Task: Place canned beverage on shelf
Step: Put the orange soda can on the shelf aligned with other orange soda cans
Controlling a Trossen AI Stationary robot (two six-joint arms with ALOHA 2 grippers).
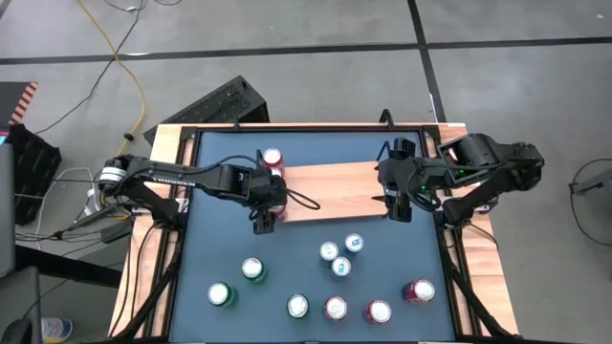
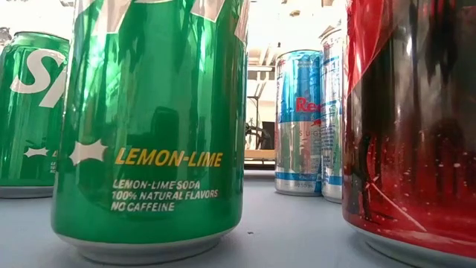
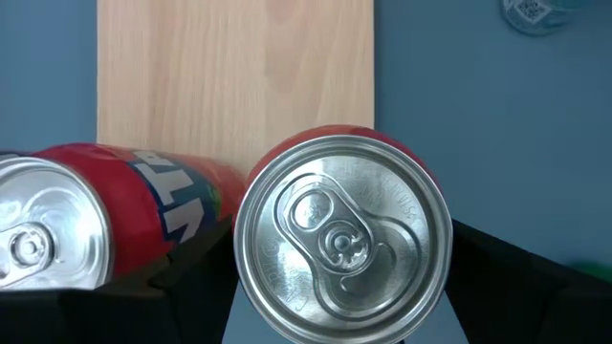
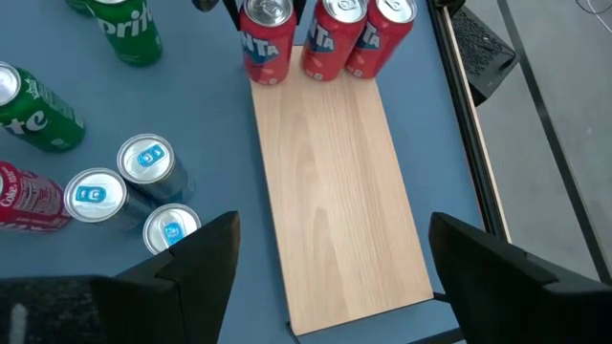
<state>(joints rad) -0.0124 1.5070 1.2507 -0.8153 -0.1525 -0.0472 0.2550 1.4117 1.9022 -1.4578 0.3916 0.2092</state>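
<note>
The light-wood shelf (image 1: pixel 335 182) lies on the blue table. In the right wrist view, two red cans (image 4: pixel 330 38) (image 4: pixel 382 38) stand upright on the shelf's left end. My left gripper (image 1: pixel 271 210) is shut on a third red can (image 3: pixel 339 239) at the near corner of that end; this can also shows in the right wrist view (image 4: pixel 268 43). My right gripper (image 4: pixel 330 258) is open and empty over the shelf's right end (image 1: pixel 397 196). My left gripper pinches the red can's side wall (image 3: pixel 251 287) between its two fingers (image 3: pixel 191 277), one on each side below the rim. The fingers slant down from the table's left. The can stands upright, top up. I cannot tell whether its bottom rests on the shelf.
Near the table's front stand green cans (image 1: pixel 253 269), three slim blue-silver cans (image 1: pixel 341 253) and red cans (image 1: pixel 379 311). In the low view a green can (image 2: pixel 149 126) and a red can (image 2: pixel 409 119) stand close. A raised frame (image 1: pixel 287 126) rims the table.
</note>
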